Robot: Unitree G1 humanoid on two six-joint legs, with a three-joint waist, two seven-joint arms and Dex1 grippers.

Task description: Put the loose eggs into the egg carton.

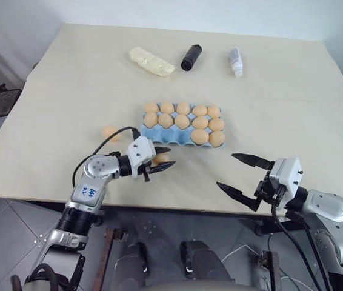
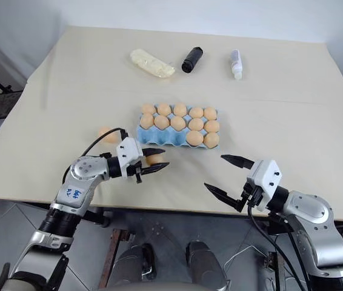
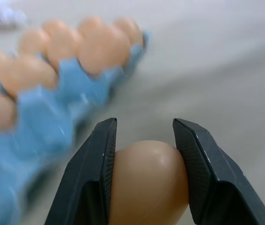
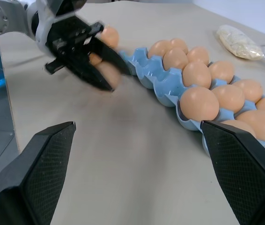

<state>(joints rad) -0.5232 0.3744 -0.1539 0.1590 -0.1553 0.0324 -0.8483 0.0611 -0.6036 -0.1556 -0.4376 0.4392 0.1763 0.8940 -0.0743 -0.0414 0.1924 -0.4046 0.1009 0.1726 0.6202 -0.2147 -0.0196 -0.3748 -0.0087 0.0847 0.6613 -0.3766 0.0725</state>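
My left gripper [image 1: 163, 159] was clenched across the middle of one egg [image 3: 146, 183], just beside the near-left corner of the egg carton [image 1: 153, 134], and I judged the smooth shell light, slippery and fragile, while my right gripper [image 1: 238, 174] stood wide.

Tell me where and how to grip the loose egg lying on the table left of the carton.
Grip the loose egg across its narrow middle, one finger on each rounded flank, as the left gripper holds its egg now. Come in level from the table's near edge: that side looks free, while the egg carton stands to its right. It probably rolls, so close gently.
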